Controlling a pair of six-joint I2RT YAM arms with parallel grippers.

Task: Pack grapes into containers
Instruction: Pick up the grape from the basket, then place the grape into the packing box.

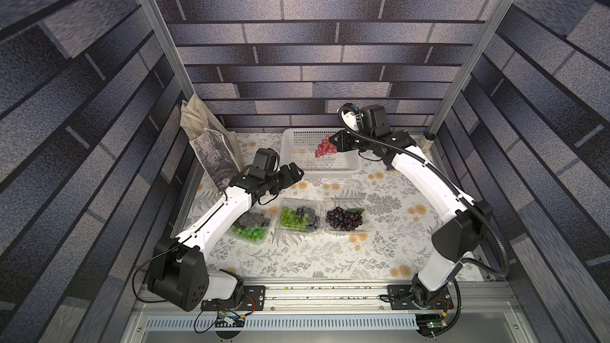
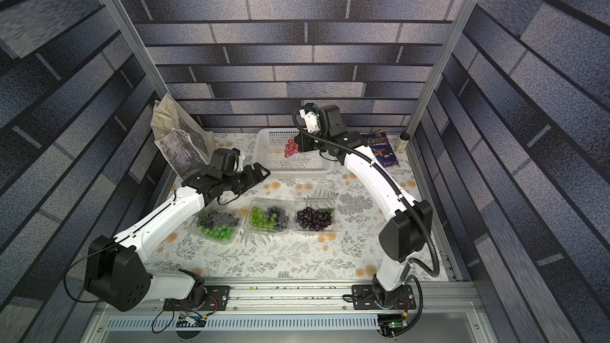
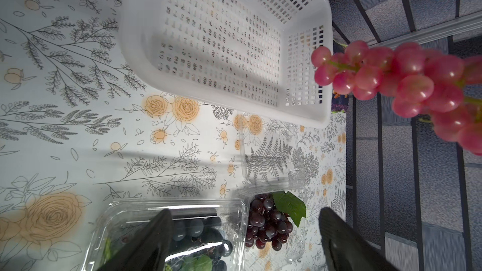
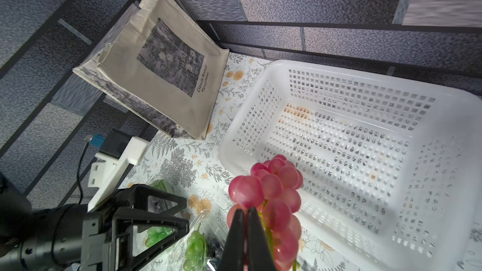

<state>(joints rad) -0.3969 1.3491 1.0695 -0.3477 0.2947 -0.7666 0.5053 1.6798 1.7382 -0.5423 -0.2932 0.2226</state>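
right gripper (image 4: 245, 212) pinched shut on the red grape bunch (image 4: 271, 186), held above the white basket (image 4: 313, 70). left gripper (image 1: 298, 170) spread wide beside the basket's near corner. other bunches (image 1: 343, 219) lying in the three containers (image 1: 300, 216).

The red grapes (image 3: 407, 87) are glowing translucent pink-red. The basket (image 4: 365, 74) is showing plain white with rows of holes. The table (image 1: 330, 252) is wearing grey ferns and orange roses on white. In the clear containers (image 1: 317, 202), green grapes (image 1: 289, 218), black grapes (image 1: 308, 216) and purple grapes (image 1: 343, 220) are gleaming; the leaf (image 3: 289, 205) is showing green.
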